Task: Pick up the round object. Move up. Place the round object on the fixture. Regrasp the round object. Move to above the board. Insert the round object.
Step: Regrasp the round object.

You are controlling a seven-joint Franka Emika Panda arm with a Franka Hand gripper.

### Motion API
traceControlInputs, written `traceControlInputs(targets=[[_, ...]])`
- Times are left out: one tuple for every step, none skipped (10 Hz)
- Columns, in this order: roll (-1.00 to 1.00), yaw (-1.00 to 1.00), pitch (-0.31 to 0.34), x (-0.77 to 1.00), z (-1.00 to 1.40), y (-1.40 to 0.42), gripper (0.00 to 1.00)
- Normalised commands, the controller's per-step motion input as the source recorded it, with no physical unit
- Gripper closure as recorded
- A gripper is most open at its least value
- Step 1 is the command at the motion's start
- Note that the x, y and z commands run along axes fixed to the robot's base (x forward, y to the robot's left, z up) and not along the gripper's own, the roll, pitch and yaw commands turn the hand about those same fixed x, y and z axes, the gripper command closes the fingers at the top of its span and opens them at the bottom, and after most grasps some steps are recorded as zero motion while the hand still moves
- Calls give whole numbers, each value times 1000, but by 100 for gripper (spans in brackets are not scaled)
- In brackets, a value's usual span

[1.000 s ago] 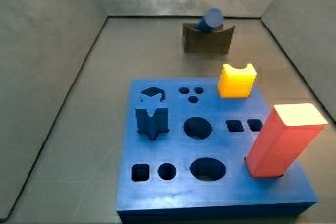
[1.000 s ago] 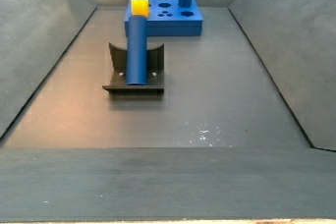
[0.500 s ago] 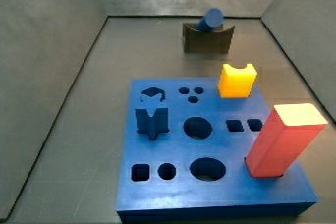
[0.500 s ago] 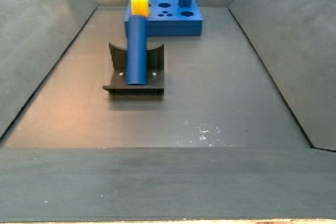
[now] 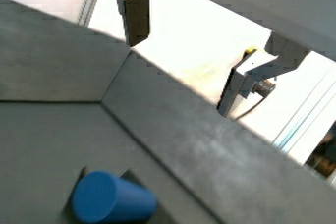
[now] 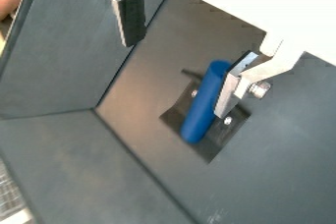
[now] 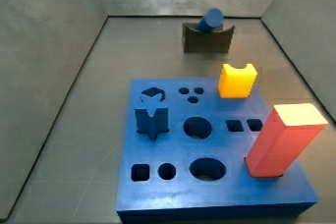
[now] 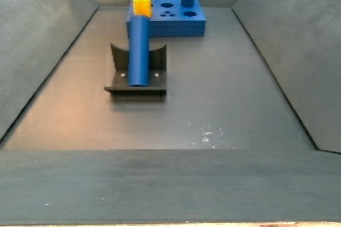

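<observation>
light: dim, even | glare: overexposed white beyond wall in a wrist view | blur: soft wrist views | shadows: faint

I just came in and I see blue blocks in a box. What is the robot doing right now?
The robot is not holding anything right now. Its gripper hangs open above the floor, with nothing between its fingers; it shows only in the wrist views. The round object, a long blue rod, lies in the notch of the fixture. The board sits apart from it with several holes free. A red block and a yellow block stand on the board.
</observation>
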Motion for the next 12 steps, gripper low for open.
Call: traceControlInputs(targets=[[524, 219, 175, 124, -12, -58, 0], [351, 235, 147, 125, -10, -58, 0], [233, 241, 116, 117, 0, -42, 0], [180, 236, 61, 95, -6, -46, 0], [168, 226, 32, 89, -9, -52, 0], [160, 215, 19, 93, -12, -54, 0], [145, 92, -6, 39, -1000, 44, 0], [145, 73, -18, 43, -1000, 45, 0], [130, 64, -45, 49, -1000, 42, 0], [97, 55, -58, 53, -1000, 37, 0], [72, 45, -71, 58, -1000, 35, 0], [55, 24, -75, 64, -1000, 34, 0]])
